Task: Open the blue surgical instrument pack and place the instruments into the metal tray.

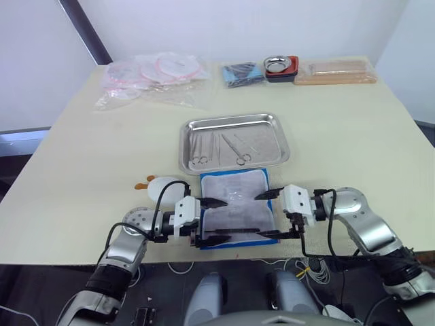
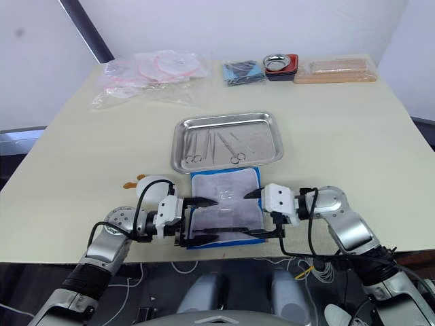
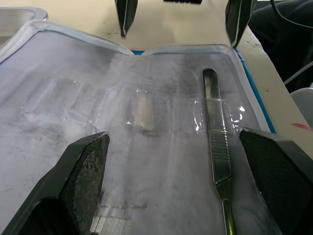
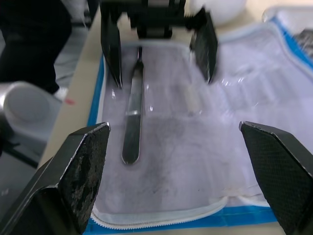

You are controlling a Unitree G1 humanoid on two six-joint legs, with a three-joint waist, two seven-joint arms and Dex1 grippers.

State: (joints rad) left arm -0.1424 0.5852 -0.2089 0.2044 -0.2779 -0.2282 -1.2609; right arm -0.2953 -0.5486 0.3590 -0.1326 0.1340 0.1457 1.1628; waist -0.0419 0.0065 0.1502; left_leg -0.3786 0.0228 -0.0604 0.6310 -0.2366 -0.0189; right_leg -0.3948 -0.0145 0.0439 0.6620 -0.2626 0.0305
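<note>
Left wrist view: pack (image 3: 146,147) lies unfolded on bench, lining up, one straight tool (image 3: 217,147) left in its clear pocket, so you've got one pick to go. L gripper is down at the surface, R hovers, both w/ jaws wide, holding nothing. Other instruments (image 1: 221,151) already sit in tray (image 1: 279,129) just beyond pack.

Packs: one, opened flat (image 1: 234,207)
Trays: one (image 1: 233,141)
Instruments in tray: about four (thin and overlapping, hard to separate) (image 1: 221,149)
Instruments in pack: one straight handle (image 3: 215,147)
Bowls: one (image 1: 277,65)
Small blue packets: one (image 1: 242,73)
Clear bags: several, heaped (image 1: 153,78)
</note>
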